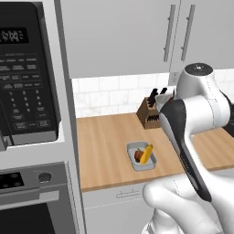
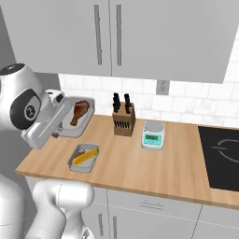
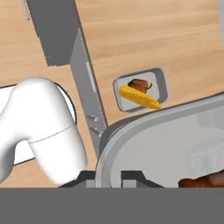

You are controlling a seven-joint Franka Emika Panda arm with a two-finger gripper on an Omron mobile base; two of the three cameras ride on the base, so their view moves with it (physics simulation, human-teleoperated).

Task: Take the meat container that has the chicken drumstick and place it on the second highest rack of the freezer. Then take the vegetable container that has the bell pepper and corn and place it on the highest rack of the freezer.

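The microwave (image 1: 28, 73) at far left carries a lit display and rows of button labels, all too small to read. The oven (image 1: 32, 201) below it shows no readable marking.

The vegetable container (image 2: 83, 158) rests flat on the wooden desk (image 2: 140, 163), holding the corn (image 2: 85, 157) and the bell pepper (image 1: 138, 155) side by side. It stands well apart from the raised tray, presumably awaiting the second part of the task.

The pincer (image 3: 108, 177) is closed on the rim of the meat container (image 2: 77, 117), one finger on each side of the rim wall (seen at the bottom of the hand view). The container hangs above the desk, tilted, with the chicken drumstick (image 2: 79, 112) lying inside it. Gripping the rim likely leaves the tray's floor free to slide onto a shelf board.

Further right stand the knife block (image 2: 123, 119) and the kitchen scale (image 2: 153, 135); the digits on the scale's display cannot be read. The cooktop (image 2: 219, 156) bears only a curved burner marking
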